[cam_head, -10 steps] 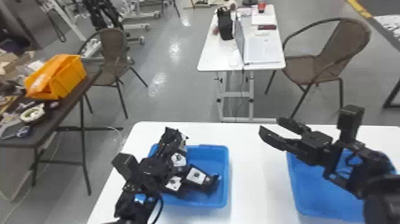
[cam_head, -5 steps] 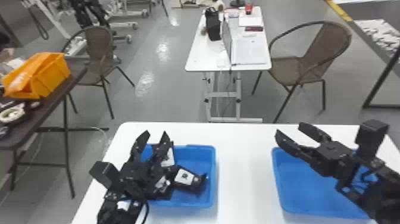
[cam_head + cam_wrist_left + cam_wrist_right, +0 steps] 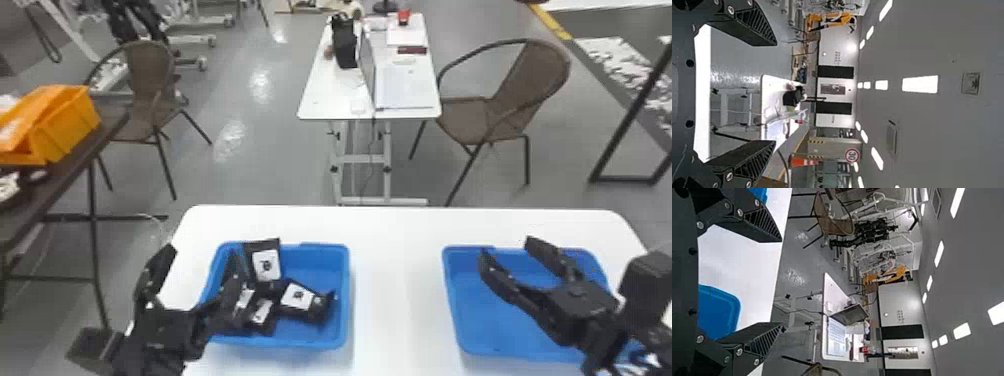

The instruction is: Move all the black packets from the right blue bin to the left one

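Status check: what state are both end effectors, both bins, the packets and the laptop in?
Left end effector: open, nothing between fingers
Right end effector: open, nothing between fingers
Left blue bin: holding packets
Right blue bin: no packets in its visible part
Black packets: loosely jumbled, at differing angles
Laptop: open

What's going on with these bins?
Robot's moving black packets into the left bin; several lie there. Left gripper is open and empty by that bin's outer side; right gripper is open and empty over the right bin, whose visible floor is bare, though the arm hides part.
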`<action>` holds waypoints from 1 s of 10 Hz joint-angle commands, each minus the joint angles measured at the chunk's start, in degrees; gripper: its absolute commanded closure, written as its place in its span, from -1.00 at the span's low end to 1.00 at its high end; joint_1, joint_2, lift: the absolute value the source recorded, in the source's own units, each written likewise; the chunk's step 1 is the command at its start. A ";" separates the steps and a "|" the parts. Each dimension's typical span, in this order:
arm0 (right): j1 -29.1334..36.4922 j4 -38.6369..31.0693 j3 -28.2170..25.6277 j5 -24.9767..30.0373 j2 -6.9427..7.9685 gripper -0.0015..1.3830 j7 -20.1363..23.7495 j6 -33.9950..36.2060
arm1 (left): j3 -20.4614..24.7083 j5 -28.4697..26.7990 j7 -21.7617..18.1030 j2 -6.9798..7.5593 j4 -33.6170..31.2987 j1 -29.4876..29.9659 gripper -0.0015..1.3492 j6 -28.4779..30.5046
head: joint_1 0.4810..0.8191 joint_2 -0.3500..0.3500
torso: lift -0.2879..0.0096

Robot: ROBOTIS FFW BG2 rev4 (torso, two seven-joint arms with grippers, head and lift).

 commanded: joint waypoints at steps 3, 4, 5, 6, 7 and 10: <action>14.84 -7.22 -4.67 2.95 3.29 -0.56 -1.48 -4.22 | 0.17 -6.93 4.07 -0.15 -5.71 11.08 -0.78 -0.13 | 0.27 0.34 | 0.94; 17.39 -6.25 -4.76 2.69 5.19 -0.56 -5.08 -9.05 | -0.01 -7.54 5.47 -0.15 -6.07 11.52 -0.78 -1.01 | 0.27 0.31 | 0.94; 17.47 -4.41 -5.02 3.48 5.19 -0.56 -5.08 -12.30 | -0.45 -7.81 6.79 -0.15 -6.24 11.70 -0.78 -0.92 | 0.27 0.25 | 0.94; 16.33 -4.14 -6.43 5.85 5.19 -0.56 -2.18 -12.30 | -0.89 -7.37 7.32 -0.15 -6.33 11.52 -0.78 -0.22 | 0.27 0.23 | 0.94; 15.89 -3.88 -6.34 5.85 5.19 -0.56 -1.65 -12.39 | -2.03 -6.75 8.11 -0.15 -6.33 11.08 -0.78 0.66 | 0.27 0.22 | 0.94; 15.01 -3.26 -5.99 6.21 5.19 -0.56 -1.65 -13.18 | -6.42 -3.85 14.53 -0.15 -6.33 10.82 -0.78 1.19 | 0.27 0.19 | 0.94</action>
